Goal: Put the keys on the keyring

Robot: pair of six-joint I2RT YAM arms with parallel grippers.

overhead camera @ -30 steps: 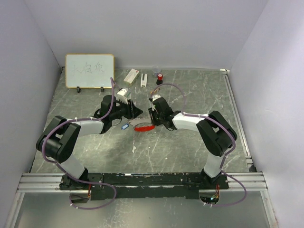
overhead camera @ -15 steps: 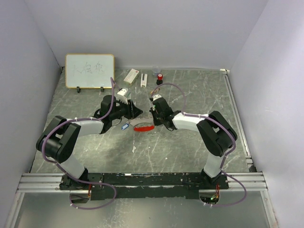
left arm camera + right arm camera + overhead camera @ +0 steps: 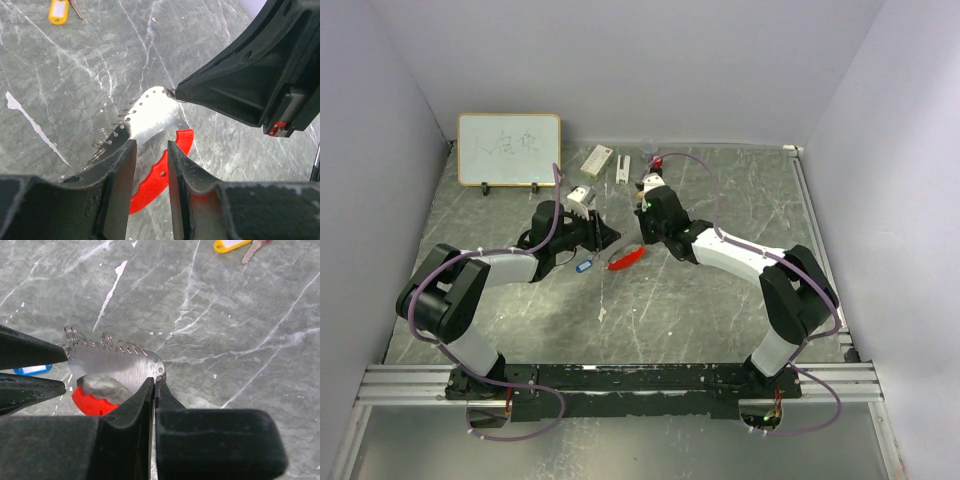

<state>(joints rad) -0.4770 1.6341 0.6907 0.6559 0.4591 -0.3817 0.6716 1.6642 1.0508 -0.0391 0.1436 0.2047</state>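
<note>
The keyring (image 3: 626, 258) is a shiny curved metal plate (image 3: 152, 115) with small wire rings along one edge and a red plastic tag (image 3: 160, 175). My right gripper (image 3: 155, 382) is shut on the plate's (image 3: 117, 365) end corner. My left gripper (image 3: 150, 145) is at the keyring's other end, its jaws partly apart with nothing between them. One key, with a blue head (image 3: 584, 266), lies on the table just beside the left gripper (image 3: 615, 240). The other key has a yellow head (image 3: 59, 11) and lies further off on the table (image 3: 231, 245).
A small whiteboard (image 3: 508, 149) stands at the back left. A white box with a red mark (image 3: 597, 158), a white strip (image 3: 622, 168) and a small red-and-black cylinder (image 3: 657, 162) lie along the back. The marble table (image 3: 720, 300) has walls on three sides.
My right gripper has shut on the plate's end and drawn back and up, so the keyring's red tag now slants upward on the right. The left arm has not moved.
</note>
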